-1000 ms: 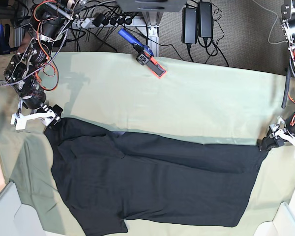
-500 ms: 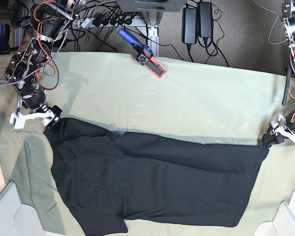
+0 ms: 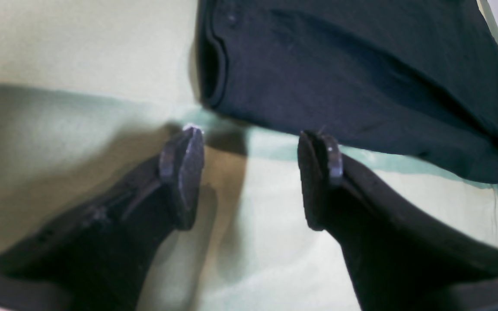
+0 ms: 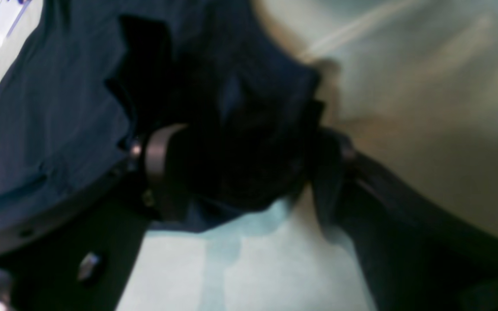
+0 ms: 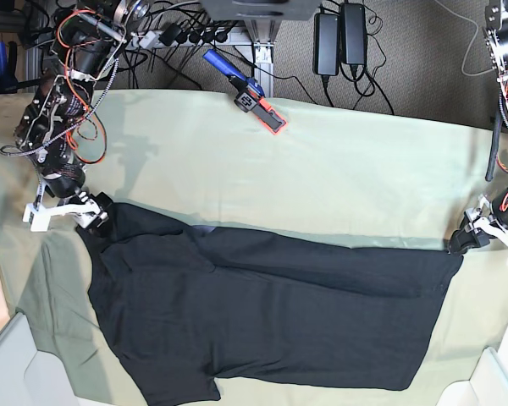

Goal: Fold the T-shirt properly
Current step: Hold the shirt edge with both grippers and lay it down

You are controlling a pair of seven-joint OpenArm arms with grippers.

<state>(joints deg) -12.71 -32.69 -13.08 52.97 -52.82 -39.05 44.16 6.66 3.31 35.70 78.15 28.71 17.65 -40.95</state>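
Note:
The black T-shirt (image 5: 271, 313) lies flat across the pale green table cloth (image 5: 322, 169), plain side up, with a fold line along its upper part. My right gripper (image 5: 96, 209) is at the shirt's upper-left corner. In the right wrist view its jaws (image 4: 247, 172) stand wide apart with bunched black T-shirt fabric (image 4: 59, 108) lying between them. My left gripper (image 5: 459, 244) is at the shirt's upper-right corner. The left wrist view shows that gripper (image 3: 251, 172) open over bare cloth, just short of the T-shirt's hemmed corner (image 3: 361, 65).
A blue and orange tool (image 5: 250, 93) lies at the table's far edge. Black power bricks (image 5: 339, 38) and cables sit behind it. White bins (image 5: 8, 364) (image 5: 495, 381) stand at the two near corners.
My right gripper has edged slightly rightward and down onto the shirt's upper-left corner, its arm swinging more upright. The left gripper has hardly moved. The shirt lies as before.

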